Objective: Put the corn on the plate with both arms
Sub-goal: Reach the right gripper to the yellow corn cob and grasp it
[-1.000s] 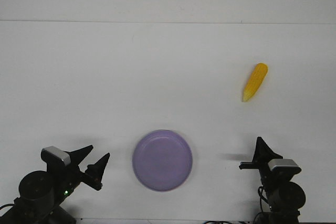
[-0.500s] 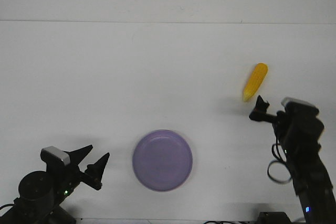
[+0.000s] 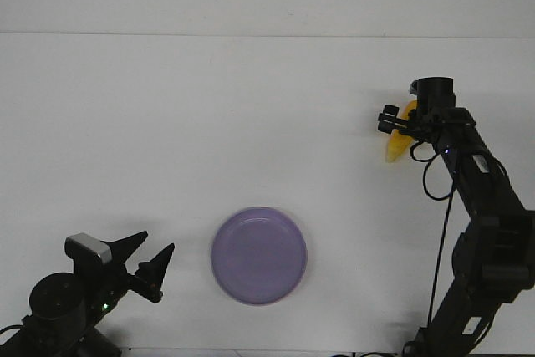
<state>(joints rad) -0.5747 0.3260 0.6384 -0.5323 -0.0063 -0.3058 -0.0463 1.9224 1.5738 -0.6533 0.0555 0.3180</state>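
The corn (image 3: 393,150) lies on the white table at the right, its pale tip pointing toward the front. My right gripper (image 3: 400,126) is down over the corn's middle, with one black finger (image 3: 386,119) to the left of the cob and the rest of the hand to its right. The jaws look open around the corn, and the arm hides most of the cob. The lilac plate (image 3: 258,255) sits empty at the front centre. My left gripper (image 3: 151,264) is open and empty, well above the table at the front left, to the left of the plate.
The right arm's black links and cable (image 3: 481,232) stretch from the front right corner up to the corn. The table's far edge (image 3: 251,35) runs across the back.
The right arm has swung from the front right corner away from me to the corn, and its gripper now sits over the cob. The corn, the plate and the left arm have not moved.
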